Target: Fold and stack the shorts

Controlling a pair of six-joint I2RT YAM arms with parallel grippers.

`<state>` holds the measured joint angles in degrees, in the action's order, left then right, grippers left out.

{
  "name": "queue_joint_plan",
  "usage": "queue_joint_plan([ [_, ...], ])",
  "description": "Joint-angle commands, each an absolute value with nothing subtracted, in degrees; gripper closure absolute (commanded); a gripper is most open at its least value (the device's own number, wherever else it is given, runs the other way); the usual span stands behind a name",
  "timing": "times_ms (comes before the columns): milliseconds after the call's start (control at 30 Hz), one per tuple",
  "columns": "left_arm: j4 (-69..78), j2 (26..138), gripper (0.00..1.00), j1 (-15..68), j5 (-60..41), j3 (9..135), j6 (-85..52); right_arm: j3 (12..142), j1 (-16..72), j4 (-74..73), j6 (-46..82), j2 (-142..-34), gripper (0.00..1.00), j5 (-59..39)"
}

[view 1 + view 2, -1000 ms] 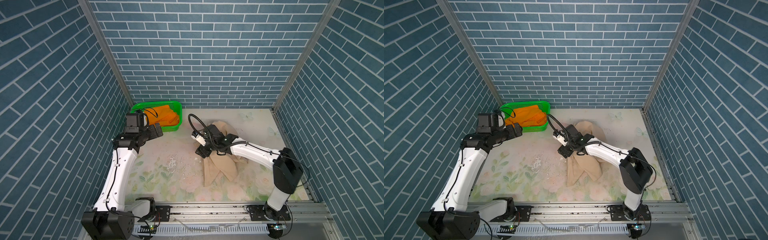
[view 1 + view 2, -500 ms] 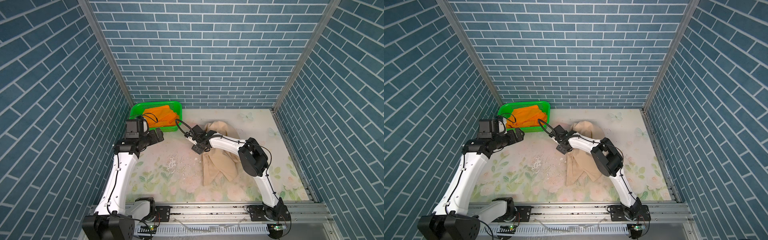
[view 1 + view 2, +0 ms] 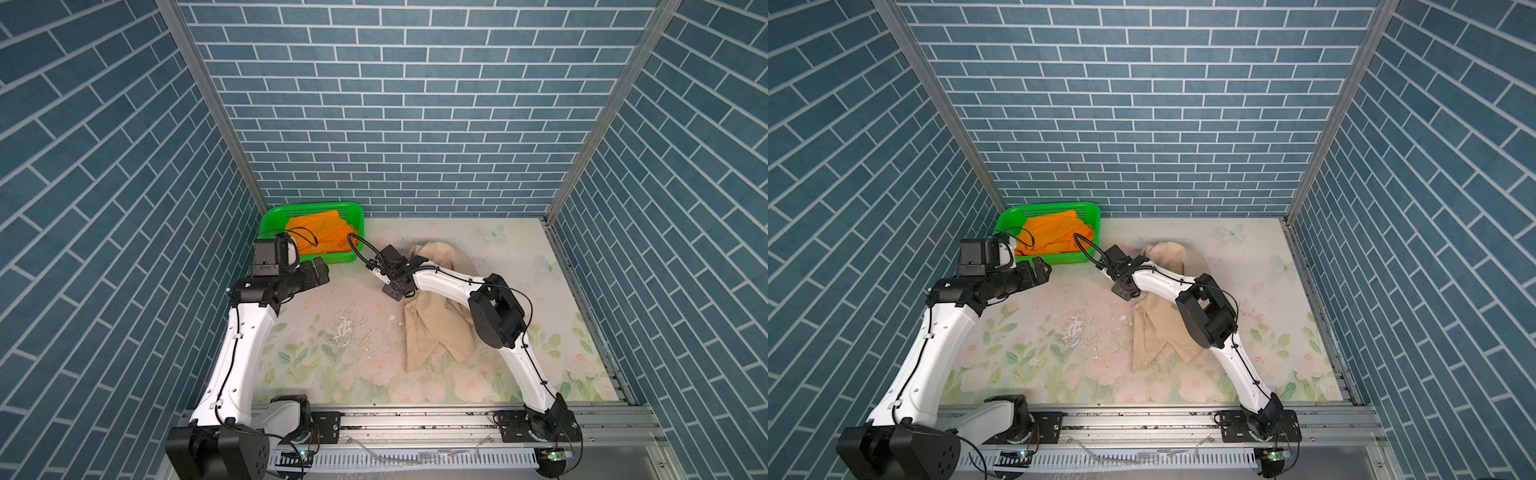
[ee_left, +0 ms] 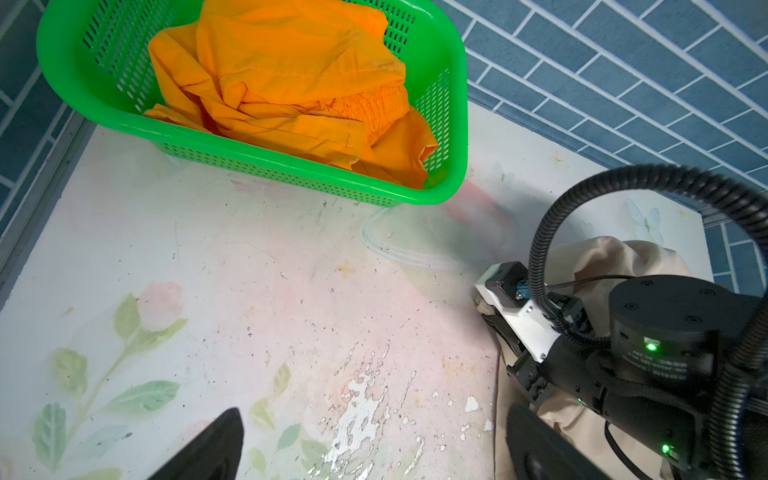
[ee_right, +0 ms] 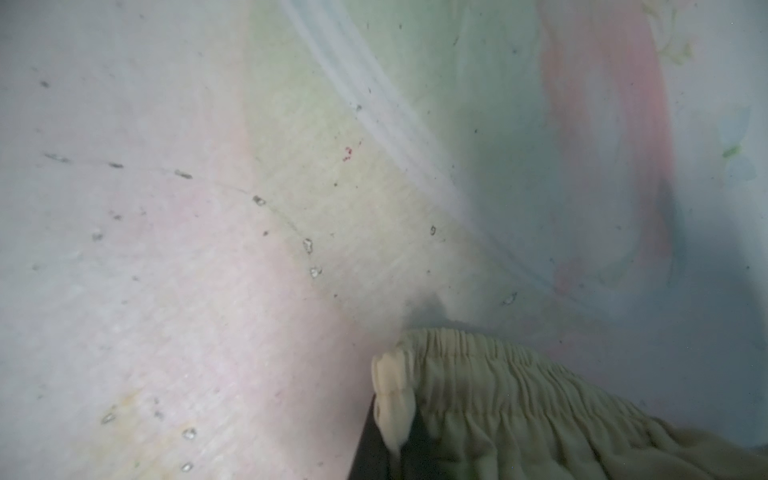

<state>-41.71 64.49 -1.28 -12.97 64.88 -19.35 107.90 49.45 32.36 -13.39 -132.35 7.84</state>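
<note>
Currently right gripper (image 3: 397, 291) is clamped on the pale beige-tan cloth shorts (image 3: 440, 328). In the right wrist view the gathered elastic waistband (image 5: 478, 374) has its corner pinched between the dark fingers (image 5: 365, 449), low over the floral-print tabletop (image 3: 332, 353). The rest of those shorts lies crumpled on the table under the right arm, right of centre. Left gripper (image 3: 318, 270) has its jaws wide apart and holds nothing, hovering just in front of the green perforated plastic basket (image 3: 311, 206) in the back-left corner. Bright orange cloth shorts (image 3: 320, 232) are bunched inside the basket, clear of both grippers.
</note>
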Motion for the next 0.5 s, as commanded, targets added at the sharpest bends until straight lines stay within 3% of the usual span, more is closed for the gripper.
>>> queue_joint_plan([
  [0,-41.6,65.2,0.0,-1.7,-14.9,64.6,-18.0,107.4,47.5,30.4,-8.7,-120.7,1.0,-4.2],
  [267,-36.8,66.0,0.0,-0.1,-23.7,63.6,-14.6,103.9,41.9,28.1,0.1,-102.7,1.0,-33.5],
  [467,-33.8,66.5,0.0,5.8,-24.1,64.2,-13.0,96.7,34.6,14.9,9.3,-92.8,1.0,-53.9],
])
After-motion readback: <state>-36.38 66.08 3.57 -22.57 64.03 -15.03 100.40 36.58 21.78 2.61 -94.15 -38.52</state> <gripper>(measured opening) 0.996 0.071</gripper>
